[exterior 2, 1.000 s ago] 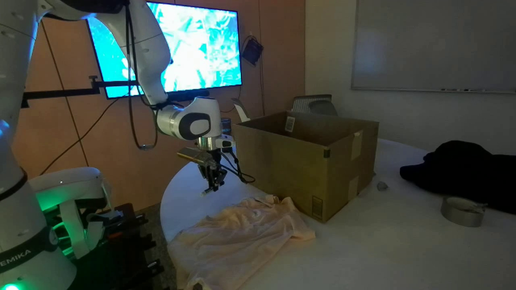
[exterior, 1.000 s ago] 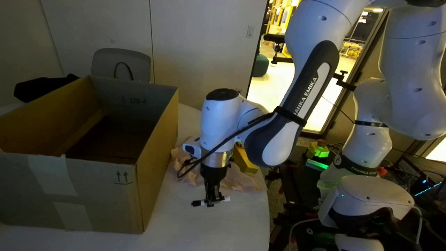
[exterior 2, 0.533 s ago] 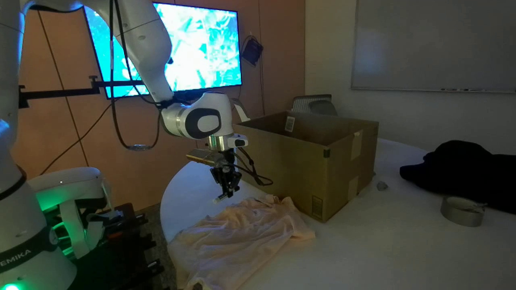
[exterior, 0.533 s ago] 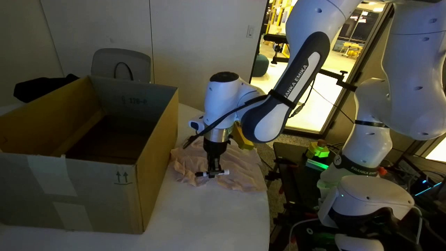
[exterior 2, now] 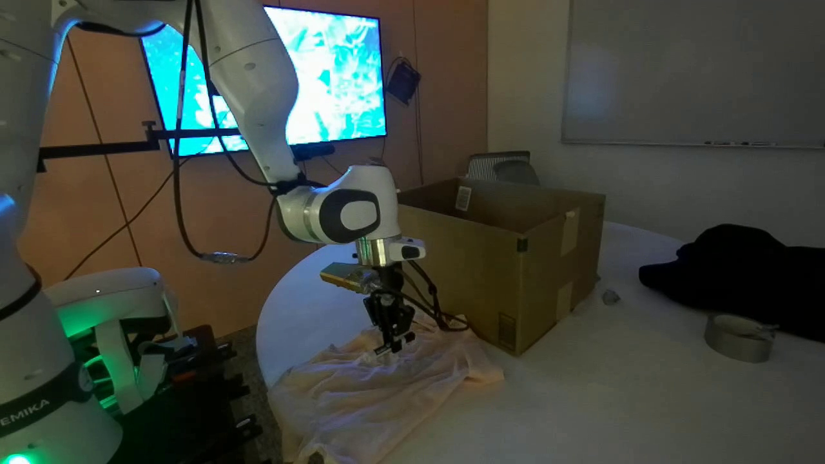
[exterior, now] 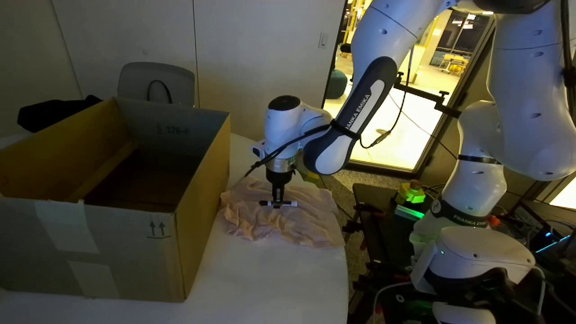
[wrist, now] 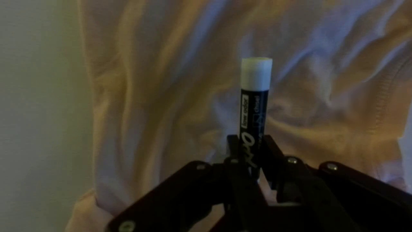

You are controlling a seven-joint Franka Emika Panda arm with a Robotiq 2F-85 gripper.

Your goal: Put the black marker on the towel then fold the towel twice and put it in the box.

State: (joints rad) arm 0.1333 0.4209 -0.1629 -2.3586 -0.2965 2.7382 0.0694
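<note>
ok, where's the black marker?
Wrist view, just right of centre: the black marker is clamped in the gripper, over the towel, contact with it unclear.

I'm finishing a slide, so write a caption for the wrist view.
A gripper pinches a white-ended black marker over a wrinkled peach towel, pale tabletop at frame left.

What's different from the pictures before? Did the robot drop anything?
In an exterior view, the tool moved right and down, carrying the marker from past the edge of the towel to over it. Nothing was dropped or newly picked up: the marker was already gripped and still is. The towel and the box stayed as they were.
</note>
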